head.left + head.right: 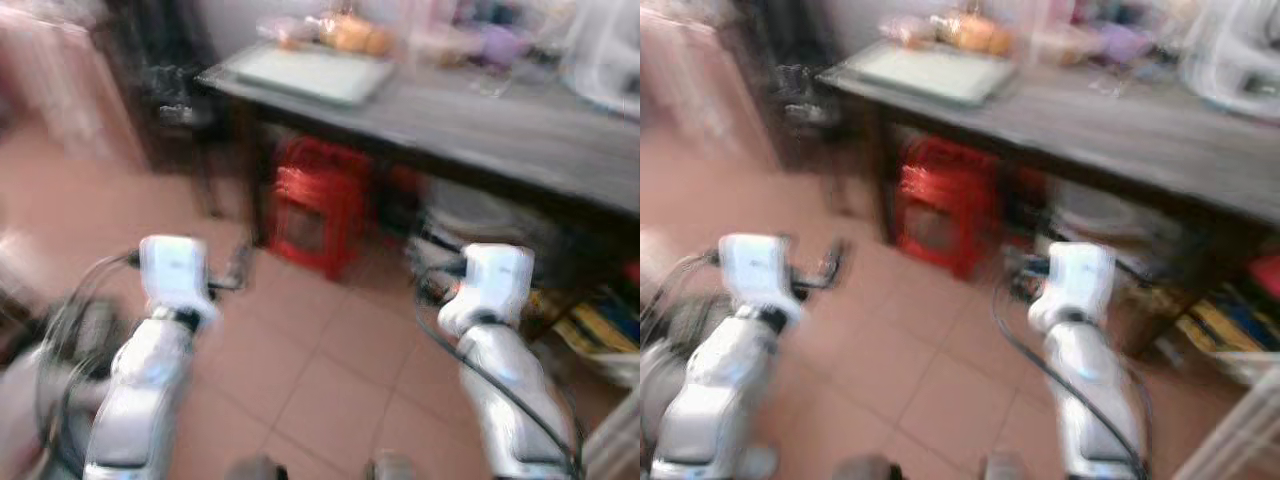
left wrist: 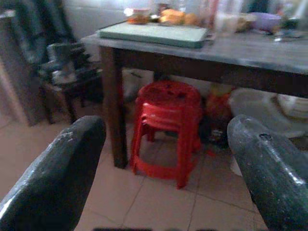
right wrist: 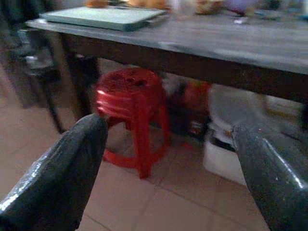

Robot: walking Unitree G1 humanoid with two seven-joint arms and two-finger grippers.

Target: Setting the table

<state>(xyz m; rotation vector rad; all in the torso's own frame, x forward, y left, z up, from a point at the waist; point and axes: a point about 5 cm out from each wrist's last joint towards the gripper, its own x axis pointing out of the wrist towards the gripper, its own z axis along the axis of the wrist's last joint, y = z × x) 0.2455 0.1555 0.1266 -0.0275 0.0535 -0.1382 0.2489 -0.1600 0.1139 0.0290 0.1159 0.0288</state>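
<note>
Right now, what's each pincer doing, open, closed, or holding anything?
Left pincer: open, holding nothing, pointed at the red stool.
Right pincer: open, holding nothing.

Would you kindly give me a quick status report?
Both pincers open, empty, short of the table. Pale tray at its corner. Red stools stacked underneath.
</note>
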